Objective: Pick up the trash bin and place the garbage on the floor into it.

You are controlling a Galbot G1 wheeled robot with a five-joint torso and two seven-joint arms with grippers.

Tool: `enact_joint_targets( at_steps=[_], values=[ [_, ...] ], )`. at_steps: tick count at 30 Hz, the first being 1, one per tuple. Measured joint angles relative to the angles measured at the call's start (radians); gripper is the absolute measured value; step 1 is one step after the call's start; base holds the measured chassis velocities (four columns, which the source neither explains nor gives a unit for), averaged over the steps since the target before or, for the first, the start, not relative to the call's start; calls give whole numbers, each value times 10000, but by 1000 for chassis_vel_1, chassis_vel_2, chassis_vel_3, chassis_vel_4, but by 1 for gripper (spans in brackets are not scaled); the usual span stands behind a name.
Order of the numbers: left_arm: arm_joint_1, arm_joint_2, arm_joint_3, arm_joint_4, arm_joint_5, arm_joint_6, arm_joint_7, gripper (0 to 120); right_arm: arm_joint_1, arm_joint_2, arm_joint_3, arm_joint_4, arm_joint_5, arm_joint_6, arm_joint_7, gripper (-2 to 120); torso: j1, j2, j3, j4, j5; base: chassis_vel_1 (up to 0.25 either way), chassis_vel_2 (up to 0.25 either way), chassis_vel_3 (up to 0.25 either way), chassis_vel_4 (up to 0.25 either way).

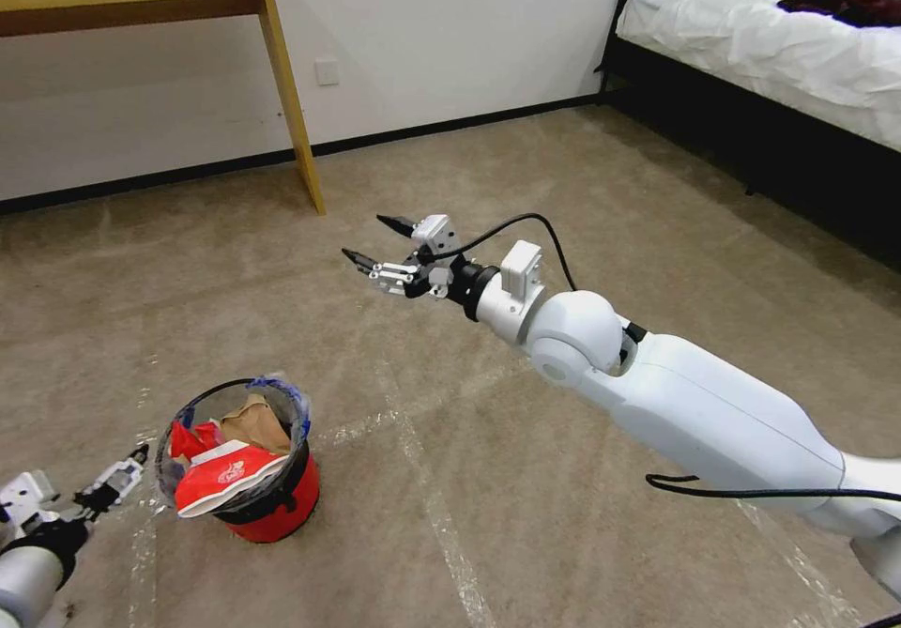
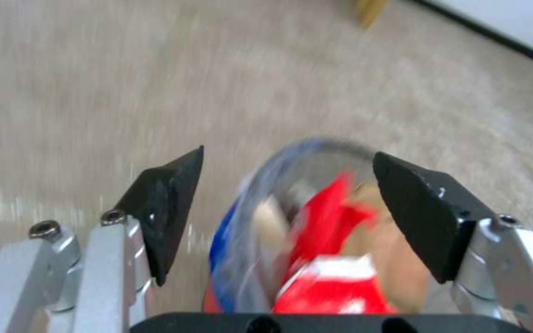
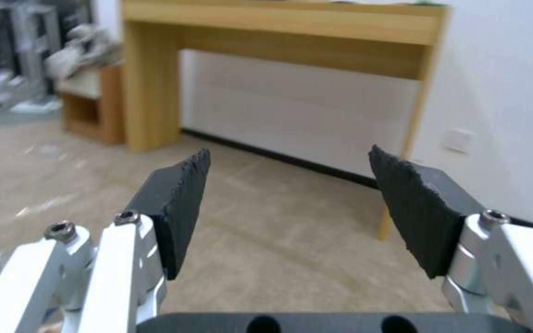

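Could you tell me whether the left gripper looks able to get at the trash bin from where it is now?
Probably yes: the left gripper sits open just beside the trash bin, whose rim lies ahead between its fingers in the wrist view, with nothing between them.

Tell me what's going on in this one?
The small round red trash bin with a clear plastic liner stands on the beige carpet floor, already holding garbage: red wrappers and brown paper. The left gripper sits low beside the bin's rim, fingers open, not gripping it. The right gripper hangs open and empty above bare carpet, pointing toward the wooden table leg.
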Motion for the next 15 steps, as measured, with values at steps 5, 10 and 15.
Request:
enact_joint_targets(
  at_steps=[5,10,15],
  values=[
    [285,-116,146,-850,871,-880,673,95,-817,-99,1130,191,395,309,1241,67,0,-1,1,-8,0,0,0,0,0],
    [638,-247,340,-1088,1963,-2299,1207,100,-1926,82,2819,660,738,642,2667,63,0,0,0,-1,-1,0,0,0,0],
    [972,-294,464,-1179,2435,-3014,1326,100,-3027,25,4352,1400,185,724,2841,81,0,0,0,-2,-1,0,0,0,0]
  ],
)
